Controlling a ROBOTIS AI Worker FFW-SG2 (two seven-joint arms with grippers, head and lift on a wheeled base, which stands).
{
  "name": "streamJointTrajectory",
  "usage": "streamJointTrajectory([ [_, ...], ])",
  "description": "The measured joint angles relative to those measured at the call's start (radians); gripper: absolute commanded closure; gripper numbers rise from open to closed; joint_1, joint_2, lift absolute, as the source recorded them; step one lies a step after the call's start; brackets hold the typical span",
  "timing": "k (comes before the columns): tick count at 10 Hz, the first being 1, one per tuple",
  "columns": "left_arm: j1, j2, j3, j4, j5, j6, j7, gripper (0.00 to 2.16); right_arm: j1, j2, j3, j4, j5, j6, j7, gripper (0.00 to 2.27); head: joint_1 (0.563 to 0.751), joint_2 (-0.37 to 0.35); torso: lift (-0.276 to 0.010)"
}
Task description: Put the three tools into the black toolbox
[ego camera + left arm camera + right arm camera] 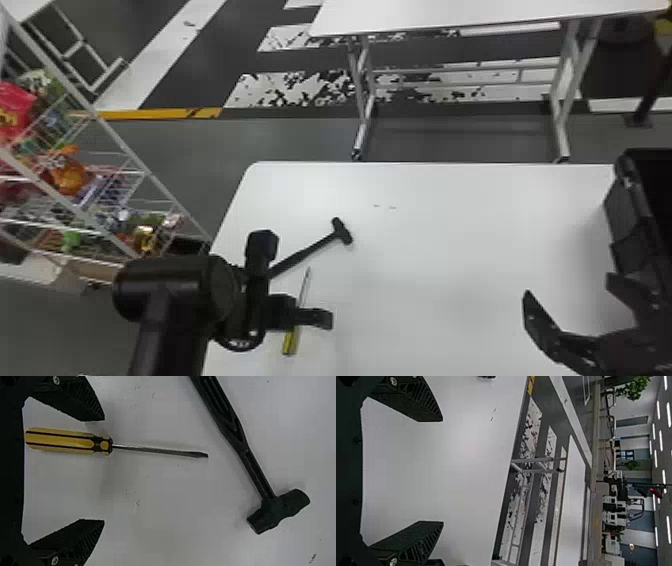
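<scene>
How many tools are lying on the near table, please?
2: the hammer at the left of the table, and the screwdriver nearer, under the left hand. The arm may hide more.

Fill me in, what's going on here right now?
Neither gripper holds anything. The left gripper is open over the yellow-handled screwdriver, which lies between its spread fingers, so a grasp seems likely next. The hammer lies just beyond on the white table. The open right gripper is near the black toolbox, whose contents I can't make out.
</scene>
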Motion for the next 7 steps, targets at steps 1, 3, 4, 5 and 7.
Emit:
streamJointTrajectory([
  [1, 0.011, 0.001, 0.005, -0.008, 0.000, 0.000, 0.008, 0.08, 0.000, 0.000, 0.000, 0.002, 0.000, -0.001, 0.000, 0.08, 0.695, 0.292, -0.051],
  [3, 0.023, 0.002, 0.010, -0.027, 0.000, 0.000, 0.027, 0.08, -0.001, 0.000, 0.000, 0.009, 0.000, -0.007, 0.000, 0.08, 0.695, 0.301, -0.051],
  [4, 0.024, 0.002, 0.011, -0.033, 0.000, 0.000, 0.039, 0.08, 0.000, 0.000, 0.000, 0.015, 0.000, -0.012, 0.000, 0.08, 0.695, 0.306, -0.051],
  [5, 0.023, 0.002, 0.009, -0.035, 0.000, 0.000, 0.053, 0.08, 0.003, 0.000, 0.000, 0.018, 0.000, -0.020, 0.000, 0.08, 0.695, 0.310, -0.051],
  [7, 0.013, 0.001, -0.010, -0.034, 0.000, 0.000, 0.085, 0.08, 0.007, 0.001, 0.000, 0.019, 0.000, -0.034, 0.000, 0.08, 0.695, 0.308, -0.051],
])
